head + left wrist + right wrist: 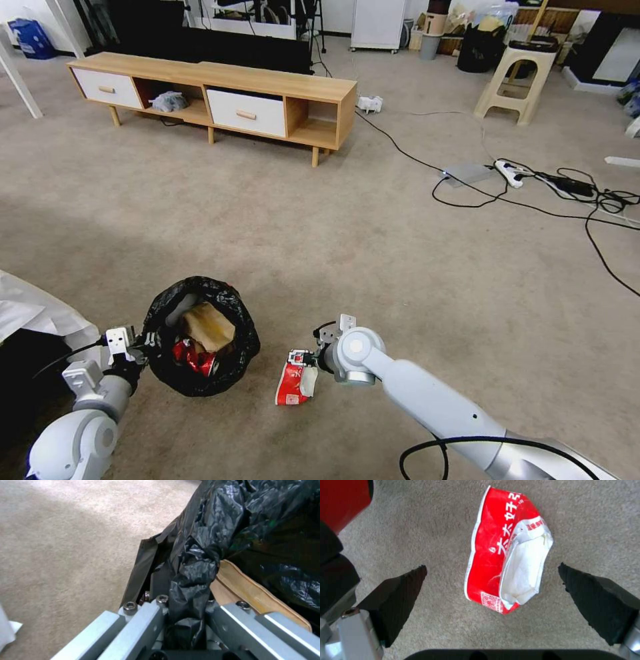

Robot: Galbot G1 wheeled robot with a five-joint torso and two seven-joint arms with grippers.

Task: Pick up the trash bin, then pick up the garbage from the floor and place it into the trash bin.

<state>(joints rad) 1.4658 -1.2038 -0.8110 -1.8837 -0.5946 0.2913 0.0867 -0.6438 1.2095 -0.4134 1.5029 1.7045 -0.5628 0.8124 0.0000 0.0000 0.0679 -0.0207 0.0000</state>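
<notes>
The trash bin (200, 333), lined with a crinkled black bag, is held at the lower left of the head view by my left gripper (143, 340), which is shut on its bag-covered rim (186, 580). Inside lie a brown paper box (209, 327) and a crushed red can (195, 357). A red-white snack wrapper (293, 383) lies on the carpet just right of the bin. My right gripper (303, 360) hangs directly over the wrapper (506, 562), open, its black fingertips (403, 590) wide on both sides and not touching it.
A low wooden TV cabinet (220, 100) stands at the back. Black cables and power strips (533, 180) trail across the carpet at the right, behind them a beige plastic stool (517, 80). White sheeting (33, 310) lies at the near left.
</notes>
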